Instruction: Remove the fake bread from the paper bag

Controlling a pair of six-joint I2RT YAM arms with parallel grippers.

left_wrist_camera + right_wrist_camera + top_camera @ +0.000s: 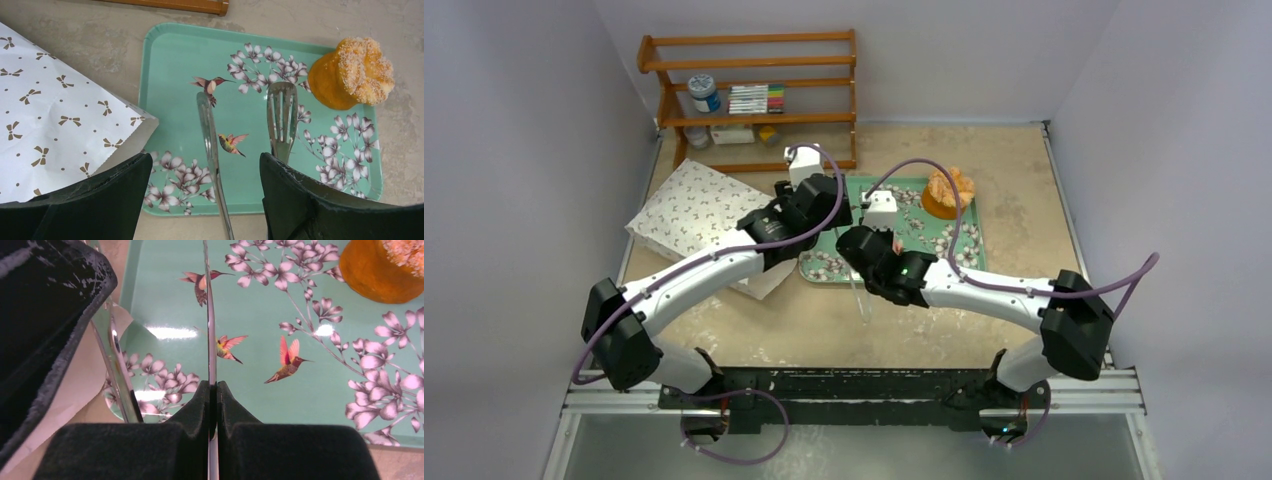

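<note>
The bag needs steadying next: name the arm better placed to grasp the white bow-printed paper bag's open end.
Left. The left gripper is open, empty and just beside the paper bag's open end; the right gripper is shut on the thin metal tongs over the green floral tray.

White arm links (704,272), bulky black joints (619,340), looping purple cables (1004,287), black padded jaws.

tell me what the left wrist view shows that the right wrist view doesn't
Only left wrist: the paper bag's bow-printed face, the tongs' slotted head, and the whole pastry. Only right wrist: the right gripper shut on one arm of the tongs. Both: the green floral tray, the tongs, and at least part of the pastry.
</note>
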